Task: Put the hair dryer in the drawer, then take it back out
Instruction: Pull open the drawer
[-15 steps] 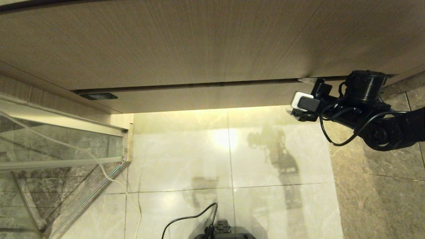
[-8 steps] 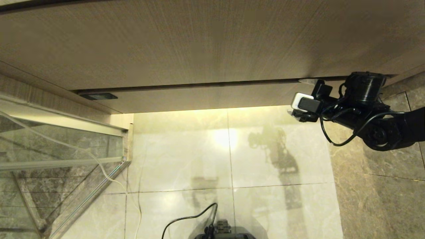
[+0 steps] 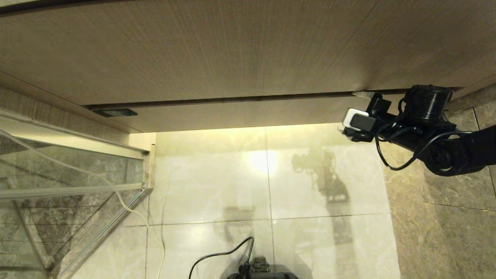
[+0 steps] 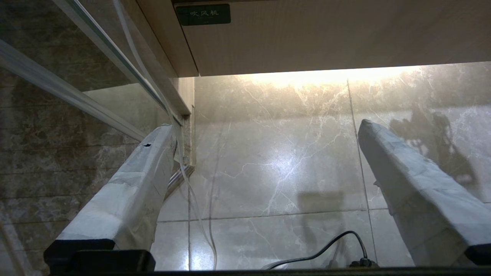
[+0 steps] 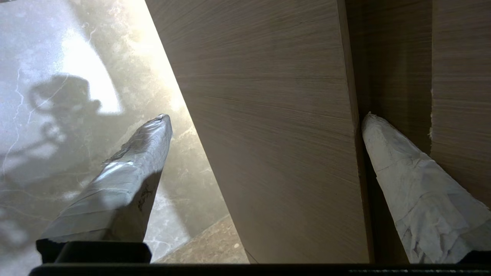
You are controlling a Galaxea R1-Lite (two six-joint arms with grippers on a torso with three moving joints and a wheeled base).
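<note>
The drawer (image 3: 232, 112) shows as a narrow beige wood-grain front under a taller wood-grain panel (image 3: 232, 50), with a thin dark gap between them. My right gripper (image 3: 347, 112) is at the drawer's right end, open. In the right wrist view the gripper (image 5: 266, 116) straddles the drawer front (image 5: 276, 134): one finger (image 5: 399, 168) lies in the dark gap behind its upper edge, the other finger (image 5: 126, 172) hangs over the floor. My left gripper (image 4: 265, 124) is open and empty above the floor, out of the head view. The hair dryer is not in view.
A dark label plate (image 3: 115, 112) sits at the drawer's left end. A glass partition with a metal frame (image 3: 77, 190) stands at the left. A black cable (image 3: 217, 255) lies on the glossy marble floor (image 3: 271, 174) near my base.
My right gripper has shifted slightly to the right along the drawer's end. The drawer front and the left arm look unchanged.
</note>
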